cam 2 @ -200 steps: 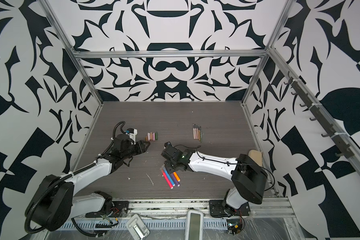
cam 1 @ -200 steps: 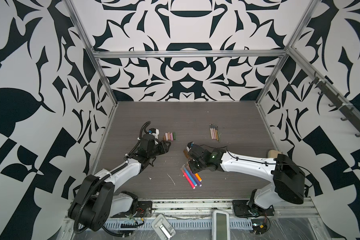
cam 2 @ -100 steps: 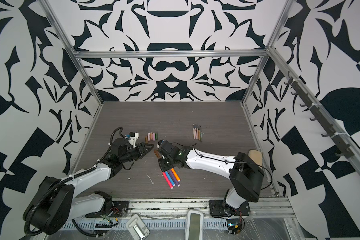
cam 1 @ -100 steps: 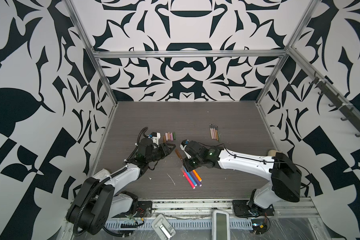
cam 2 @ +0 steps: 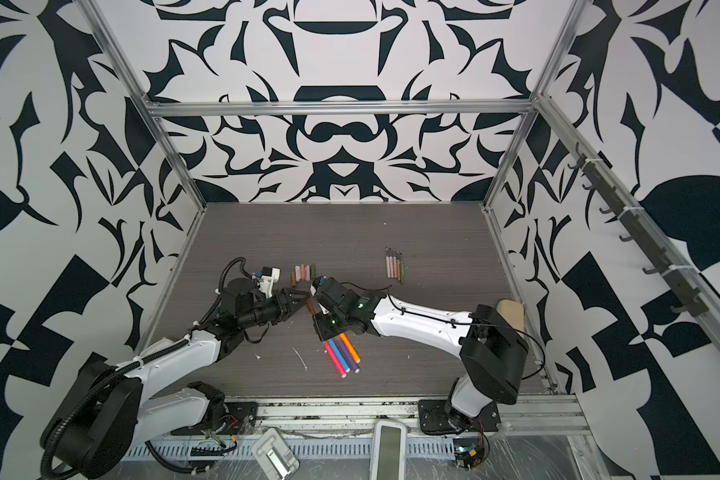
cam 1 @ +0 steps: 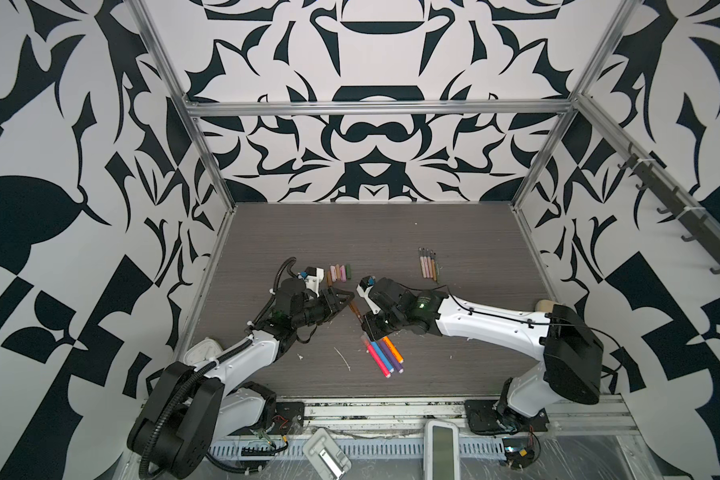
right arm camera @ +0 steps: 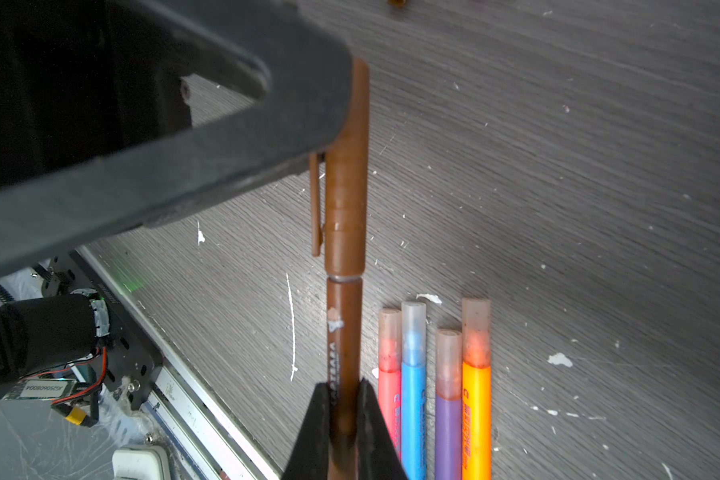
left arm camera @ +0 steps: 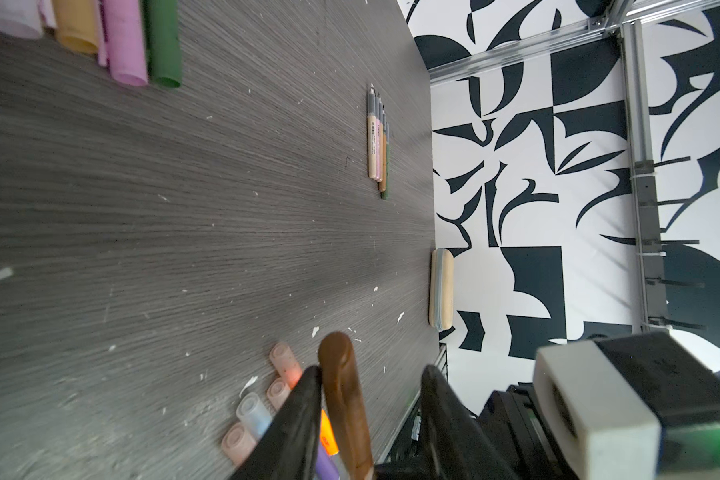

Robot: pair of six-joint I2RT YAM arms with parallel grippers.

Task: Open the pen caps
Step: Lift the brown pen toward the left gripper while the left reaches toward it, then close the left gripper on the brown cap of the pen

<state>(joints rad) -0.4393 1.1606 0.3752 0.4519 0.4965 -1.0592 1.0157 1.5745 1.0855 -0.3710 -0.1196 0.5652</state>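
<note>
on the brown pen (right arm camera: 344, 332), i see the cap (right arm camera: 345, 199) end half hidden behind my left gripper (left arm camera: 368, 374); loose caps (left arm camera: 121, 41) beyond it run off the frame, blurred.

Brown pen (right arm camera: 344, 332) w/ brown cap (right arm camera: 345, 208); table (right arm camera: 558, 166) grey woodgrain; walls (cam 1: 371, 62) blk/wht pattern.

Lab cell; patterned walls (cam 1: 371, 158), aluminium frame (cam 1: 375, 109)

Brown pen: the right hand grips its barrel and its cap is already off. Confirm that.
Not quite. The cap is on the brown pen, seated against the barrel, as the right wrist view shows. The right hand does grip the barrel.
</note>
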